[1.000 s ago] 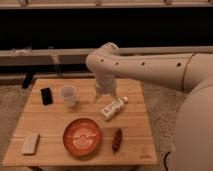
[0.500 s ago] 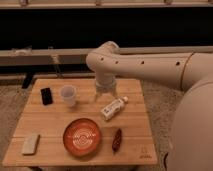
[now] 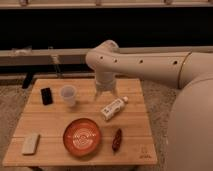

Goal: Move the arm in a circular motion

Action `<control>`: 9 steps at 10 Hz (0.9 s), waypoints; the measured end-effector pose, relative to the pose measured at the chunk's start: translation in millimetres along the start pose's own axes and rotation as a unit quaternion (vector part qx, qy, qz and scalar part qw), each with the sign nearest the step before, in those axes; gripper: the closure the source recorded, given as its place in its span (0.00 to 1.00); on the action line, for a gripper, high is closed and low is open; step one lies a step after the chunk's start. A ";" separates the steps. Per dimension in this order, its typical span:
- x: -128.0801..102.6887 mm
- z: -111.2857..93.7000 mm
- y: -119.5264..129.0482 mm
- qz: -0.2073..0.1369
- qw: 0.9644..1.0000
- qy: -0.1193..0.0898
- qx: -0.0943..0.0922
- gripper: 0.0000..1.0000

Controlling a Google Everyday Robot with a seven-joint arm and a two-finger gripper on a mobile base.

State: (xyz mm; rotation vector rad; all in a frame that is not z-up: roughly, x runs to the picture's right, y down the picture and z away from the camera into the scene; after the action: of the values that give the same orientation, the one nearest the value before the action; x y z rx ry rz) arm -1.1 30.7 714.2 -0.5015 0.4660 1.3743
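The arm (image 3: 150, 65) is a thick cream-white tube with small dark screw holes. It reaches in from the right across the back of the wooden table (image 3: 50, 125). Its rounded elbow (image 3: 102, 55) bends down into a short wrist (image 3: 105, 80). The gripper (image 3: 106, 94) hangs just below the wrist, over the table's back middle. It is between a clear cup (image 3: 68, 95) and a lying white bottle (image 3: 113, 107), and it holds nothing that I can see.
A black phone (image 3: 46, 95) lies at the back left. An orange-red plate (image 3: 81, 136) sits front centre with a dark red oblong item (image 3: 117, 140) to its right. A pale block (image 3: 31, 143) lies front left. A dark wall and ledge run behind the table.
The elbow and wrist have barely moved. The objects on the table have not moved.
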 end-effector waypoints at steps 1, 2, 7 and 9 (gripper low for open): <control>-2.9 0.0 1.1 -0.003 1.000 -0.001 0.002 0.35; -5.4 -0.1 7.0 -0.008 1.000 -0.001 0.001 0.35; -16.5 0.0 17.4 -0.020 1.000 -0.003 0.003 0.35; -26.7 -0.5 30.5 -0.028 1.000 -0.004 0.004 0.35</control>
State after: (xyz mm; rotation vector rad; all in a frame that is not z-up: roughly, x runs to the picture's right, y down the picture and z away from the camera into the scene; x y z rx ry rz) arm -34.9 12.8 727.4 -0.5003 0.4477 1.3197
